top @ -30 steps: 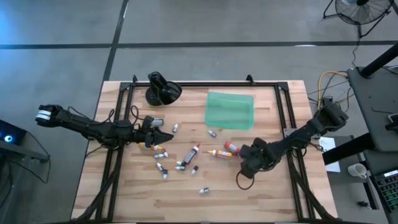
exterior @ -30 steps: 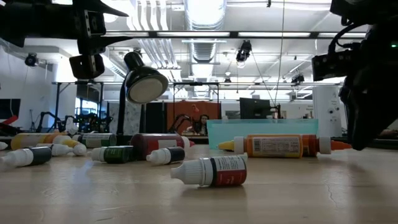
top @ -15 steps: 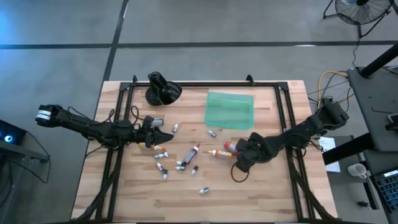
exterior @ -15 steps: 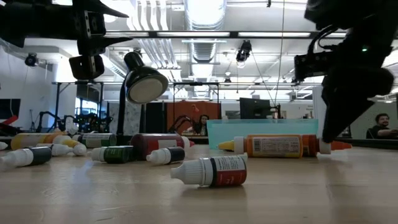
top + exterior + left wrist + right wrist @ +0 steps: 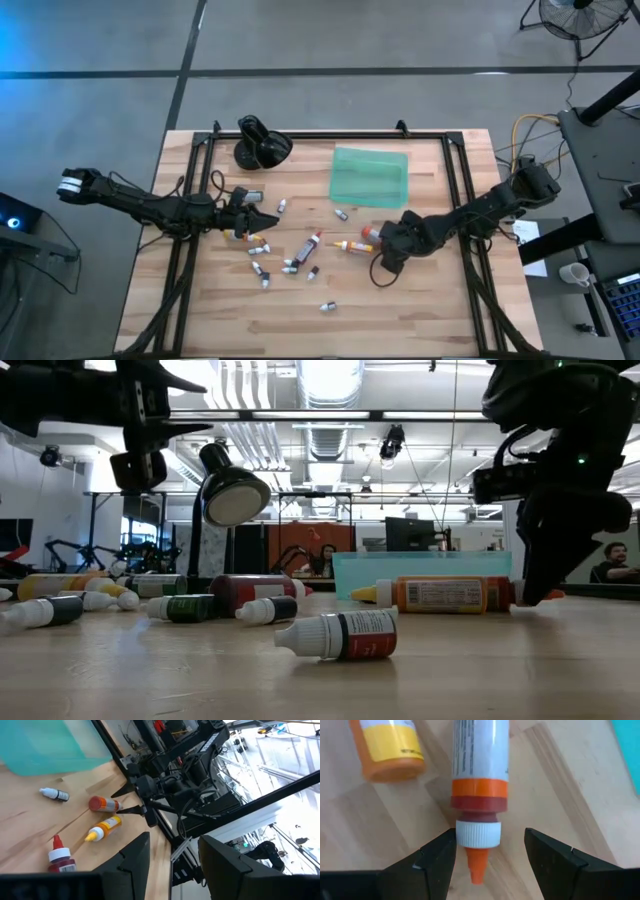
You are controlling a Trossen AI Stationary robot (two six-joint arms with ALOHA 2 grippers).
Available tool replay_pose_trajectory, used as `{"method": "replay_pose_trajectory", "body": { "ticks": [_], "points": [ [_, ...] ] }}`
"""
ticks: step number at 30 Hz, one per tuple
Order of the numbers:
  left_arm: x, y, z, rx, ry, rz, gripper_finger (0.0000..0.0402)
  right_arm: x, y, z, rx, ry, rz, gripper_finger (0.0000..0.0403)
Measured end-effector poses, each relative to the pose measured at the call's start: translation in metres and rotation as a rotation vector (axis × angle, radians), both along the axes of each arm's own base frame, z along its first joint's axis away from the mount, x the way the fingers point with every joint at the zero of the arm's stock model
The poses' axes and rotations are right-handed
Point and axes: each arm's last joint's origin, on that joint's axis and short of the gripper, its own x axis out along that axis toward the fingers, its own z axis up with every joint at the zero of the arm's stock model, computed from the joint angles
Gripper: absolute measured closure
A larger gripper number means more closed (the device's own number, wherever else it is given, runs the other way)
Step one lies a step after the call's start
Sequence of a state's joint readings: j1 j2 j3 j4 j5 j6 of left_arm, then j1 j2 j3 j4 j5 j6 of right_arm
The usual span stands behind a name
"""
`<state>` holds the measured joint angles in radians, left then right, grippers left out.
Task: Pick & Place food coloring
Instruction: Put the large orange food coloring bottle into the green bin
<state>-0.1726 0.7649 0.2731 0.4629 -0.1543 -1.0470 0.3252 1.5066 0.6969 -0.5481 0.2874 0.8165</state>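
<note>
Several small food coloring bottles (image 5: 290, 255) lie scattered on the middle of the wooden table. One white bottle with an orange band (image 5: 479, 765) lies on its side, and next to it lies an orange-yellow one (image 5: 390, 745). My right gripper (image 5: 490, 865) (image 5: 385, 250) points steeply down, open. Its fingers stand on either side of the white cap (image 5: 477, 833) and orange tip of that bottle, close beside them. My left gripper (image 5: 262, 216) (image 5: 172, 865) waits level above the table's left half, open, with nothing between its fingers.
A flat teal tray (image 5: 370, 177) lies at the far side, right of centre. A glossy black rounded object (image 5: 260, 145) stands at the far left. Black rails (image 5: 455, 190) run along the table's sides. Bare wood lies along the near edge.
My right gripper has moved from the right toward the table's middle and slightly down, still open. It has come over the capped end of the white and orange bottle. The bottles have not moved.
</note>
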Motion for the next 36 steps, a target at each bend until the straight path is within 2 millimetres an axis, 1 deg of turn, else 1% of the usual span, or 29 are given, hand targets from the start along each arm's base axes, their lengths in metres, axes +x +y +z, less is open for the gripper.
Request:
{"method": "replay_pose_trajectory", "body": {
  "ticks": [5, 10, 15, 20, 22, 31, 34, 36],
  "points": [
    [0.0, 0.0, -0.001, 0.002, 0.014, 0.003, 0.0261, 0.002, 0.0, -0.002, -0.009, -0.031, 0.024, 0.0181],
    [0.0, 0.0, -0.002, 0.002, 0.017, 0.004, 0.0261, 0.003, -0.005, -0.003, -0.034, -0.041, 0.032, 0.0199],
    [0.0, 0.0, -0.002, 0.001, 0.016, 0.004, 0.0262, 0.001, -0.01, -0.006, -0.029, -0.026, 0.022, 0.0236],
    [0.0, 0.0, -0.002, 0.0, 0.016, 0.004, 0.0262, 0.001, -0.009, -0.007, -0.013, -0.012, 0.049, 0.0284],
    [0.0, 0.0, -0.002, 0.0, 0.019, 0.004, 0.0262, 0.002, -0.009, -0.006, -0.009, -0.012, 0.053, 0.0296],
    [0.0, 0.0, -0.004, -0.009, 0.041, 0.012, 0.0262, 0.015, -0.005, 0.011, 0.023, -0.037, 0.097, 0.0296],
    [0.0, 0.0, -0.004, -0.016, 0.041, 0.013, 0.0262, 0.013, -0.005, 0.022, 0.031, 0.051, 0.1, 0.0296],
    [0.0, 0.0, -0.004, -0.017, 0.041, 0.013, 0.0261, 0.011, -0.007, 0.037, 0.015, 0.137, 0.089, 0.0296]
  ]
}}
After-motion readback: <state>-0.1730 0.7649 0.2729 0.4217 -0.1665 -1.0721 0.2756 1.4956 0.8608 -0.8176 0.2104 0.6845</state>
